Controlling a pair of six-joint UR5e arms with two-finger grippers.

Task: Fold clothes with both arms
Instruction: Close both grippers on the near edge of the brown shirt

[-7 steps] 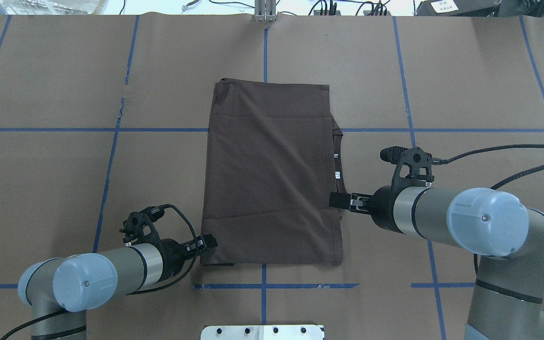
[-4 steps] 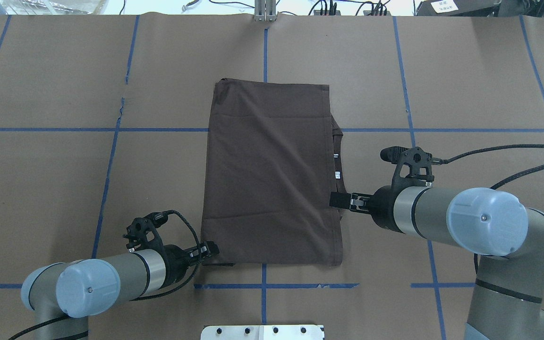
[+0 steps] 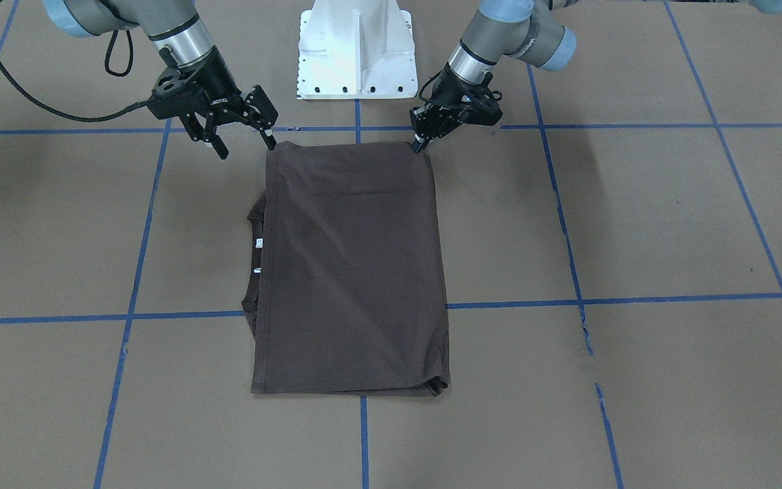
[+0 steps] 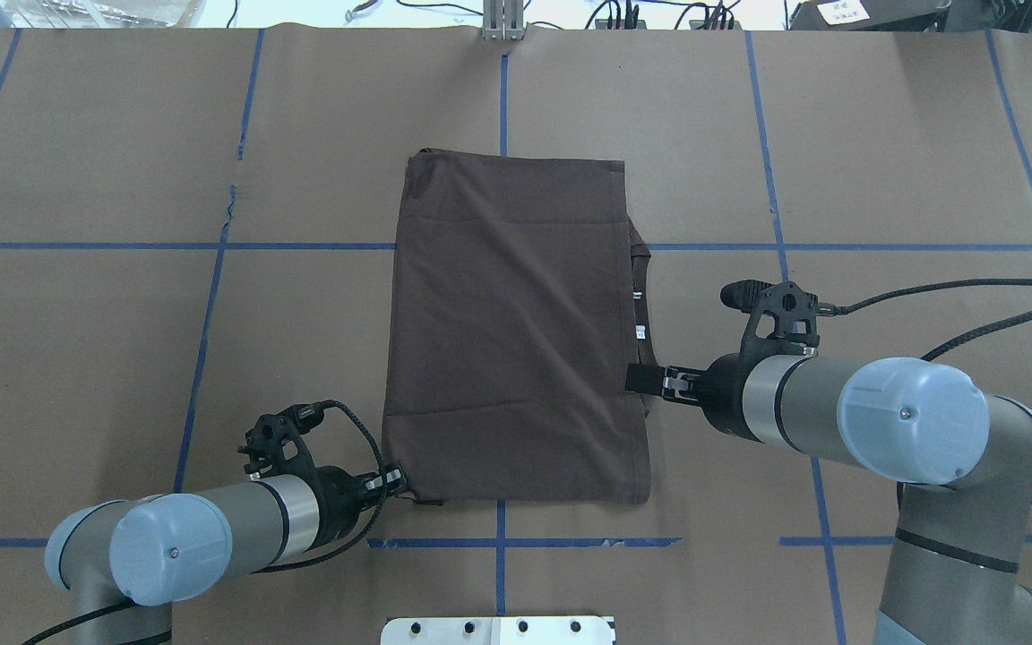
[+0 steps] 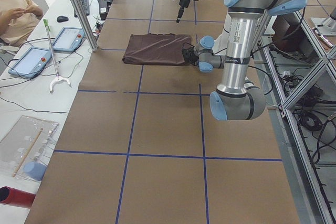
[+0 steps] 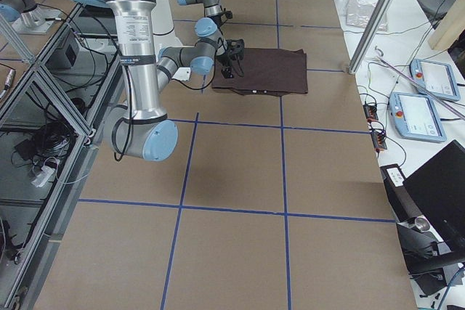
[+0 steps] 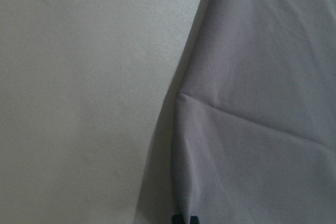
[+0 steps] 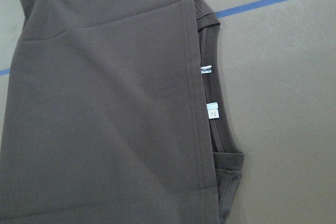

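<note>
At seven o'clock of the folded dark brown T-shirt (image 4: 507,331), the black left gripper (image 4: 395,479) pinches its corner; at four, the right gripper (image 4: 634,378) gapes empty.

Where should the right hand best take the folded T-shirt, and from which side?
Probably the corner of the T-shirt nearest the robot on its right, from the robot's side: stacked edges lie flat there, the open right hand hangs beside it, and the left hand is at the matching corner.

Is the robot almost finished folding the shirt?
The T-shirt already lies folded into a flat rectangle. Now the left gripper seems to pinch one robot-side corner, while the right gripper hangs open at the other. At least one more fold probably remains.
</note>
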